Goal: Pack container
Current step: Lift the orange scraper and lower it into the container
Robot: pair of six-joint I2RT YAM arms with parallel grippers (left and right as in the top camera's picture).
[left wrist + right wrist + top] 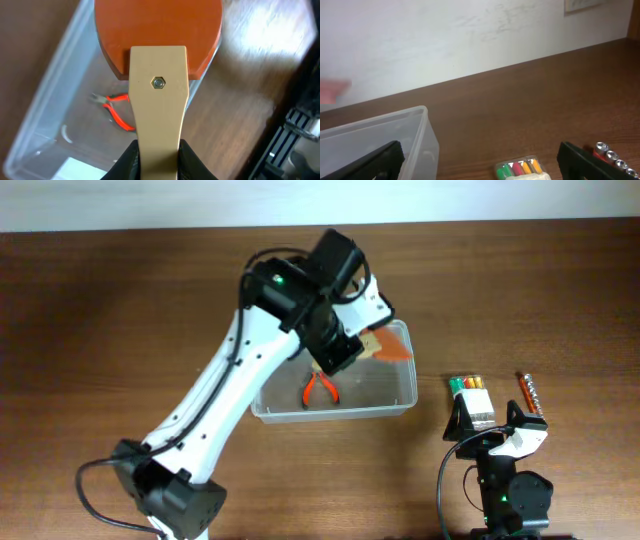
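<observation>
The container [400, 402] is a clear plastic tub at the table's middle; it also shows in the left wrist view [45, 105] and the right wrist view [422, 135]. Red-handled pliers [320, 390] lie inside it, seen too in the left wrist view [117, 112]. My left gripper [158, 160] is shut on the tan wooden handle of an orange-bladed spatula [160, 35], held above the tub; from overhead the spatula [392, 350] shows over the rim. My right gripper [480, 160] is open and empty near the table's front right.
A pack of coloured markers [472, 395] lies right of the tub, also in the right wrist view [522, 169]. A strip of metal sockets [530, 392] lies further right, also in the right wrist view [615, 155]. A white label [75, 167] lies in the tub.
</observation>
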